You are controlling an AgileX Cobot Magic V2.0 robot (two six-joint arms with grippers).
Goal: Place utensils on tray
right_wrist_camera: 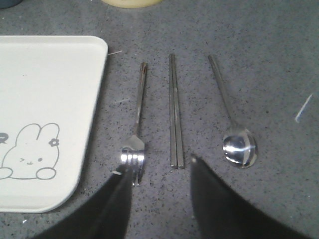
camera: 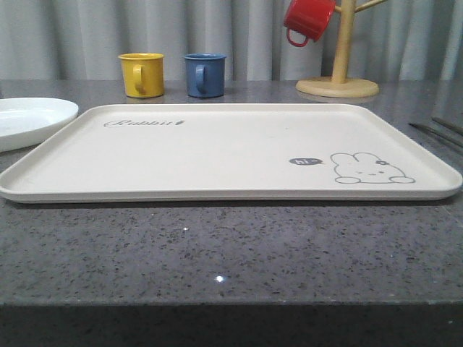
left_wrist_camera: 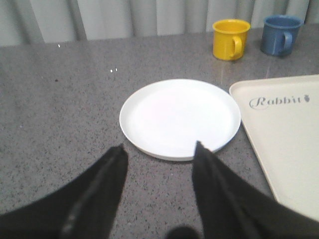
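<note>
The cream tray (camera: 217, 152) with its rabbit drawing lies in the middle of the grey table. Left of it rests the round white plate (left_wrist_camera: 179, 117), and my left gripper (left_wrist_camera: 160, 147) hovers open just short of the plate's near rim, holding nothing. Right of the tray (right_wrist_camera: 45, 99) lie the fork (right_wrist_camera: 135, 129), the pair of chopsticks (right_wrist_camera: 174, 109) and the spoon (right_wrist_camera: 234, 129), side by side and parallel. My right gripper (right_wrist_camera: 162, 165) is open above their near ends. One finger overlaps the fork's tines and the other sits between chopsticks and spoon.
A yellow mug (camera: 141, 74) and a blue mug (camera: 205, 74) stand behind the tray. A red mug (camera: 309, 19) hangs on a wooden mug tree (camera: 340, 50) at the back right. Bare speckled tabletop lies in front of the tray.
</note>
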